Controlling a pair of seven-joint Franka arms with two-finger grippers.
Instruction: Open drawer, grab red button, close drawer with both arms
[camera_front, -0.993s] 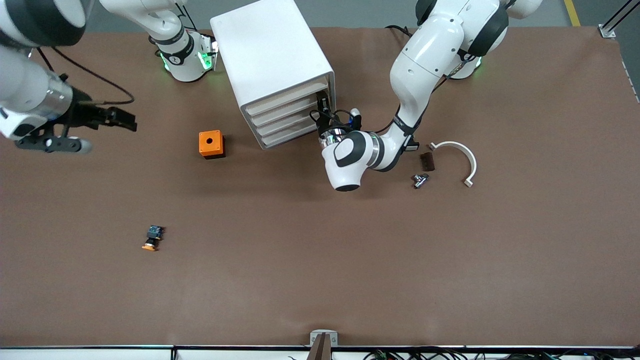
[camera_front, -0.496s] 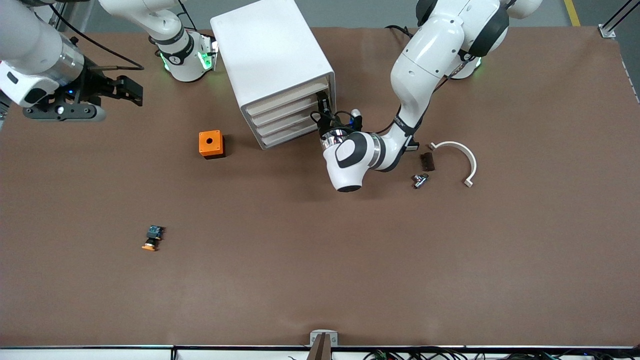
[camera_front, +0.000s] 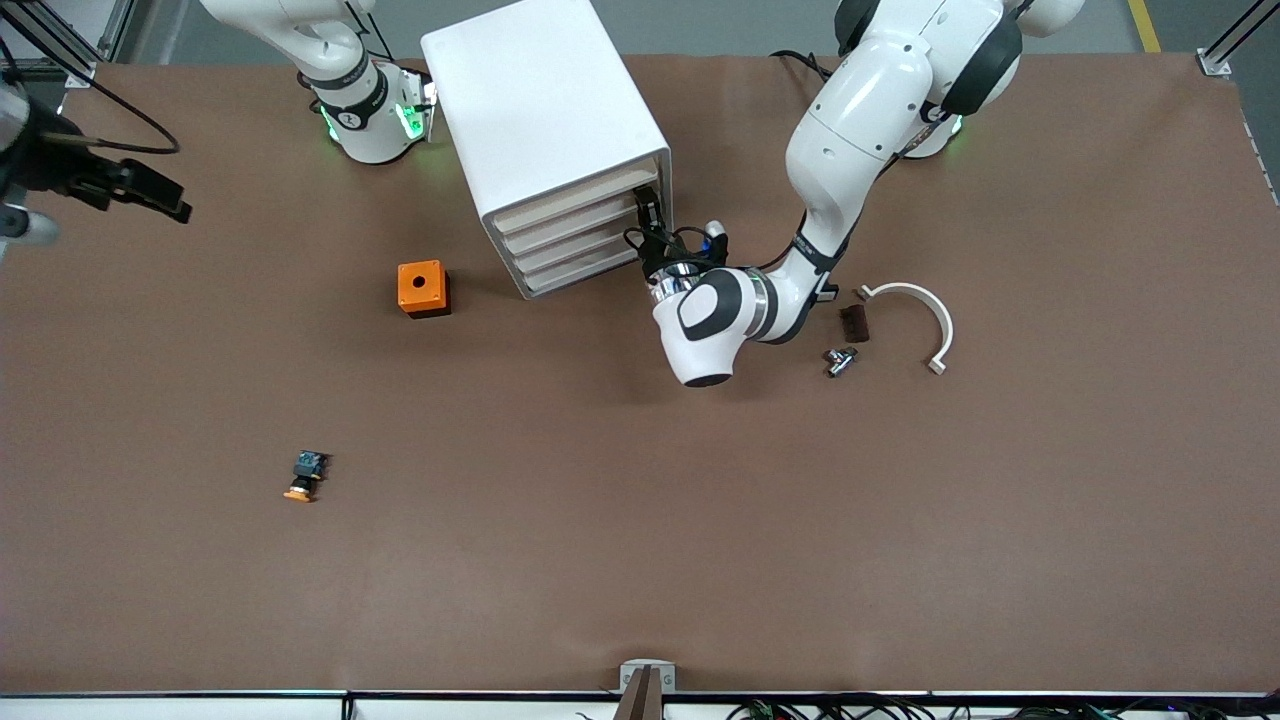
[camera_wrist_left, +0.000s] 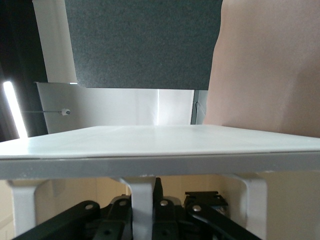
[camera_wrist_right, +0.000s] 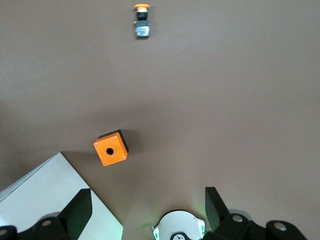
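Note:
The white cabinet (camera_front: 545, 110) stands near the robots' bases, and its four cream-fronted drawers (camera_front: 570, 240) all look pushed in. My left gripper (camera_front: 647, 212) is at the drawer fronts' end toward the left arm, by an upper drawer. In the left wrist view the left gripper (camera_wrist_left: 144, 202) is shut on a white handle rib (camera_wrist_left: 141, 187) under the drawer's lip. My right gripper (camera_front: 150, 190) hangs open and empty in the air over the right arm's end of the table; its fingers (camera_wrist_right: 75, 210) stand wide apart. The red-capped button is hidden.
An orange box with a hole (camera_front: 422, 288) (camera_wrist_right: 111, 148) sits beside the cabinet. An orange-capped button (camera_front: 305, 478) (camera_wrist_right: 142, 20) lies nearer the front camera. A white curved bracket (camera_front: 920, 310), a dark brown piece (camera_front: 854, 323) and a metal fitting (camera_front: 840, 360) lie beside the left arm's wrist.
My right gripper has risen and swung out toward the right arm's end of the table. The left wrist has shifted slightly away from the cabinet; the drawers show no visible movement.

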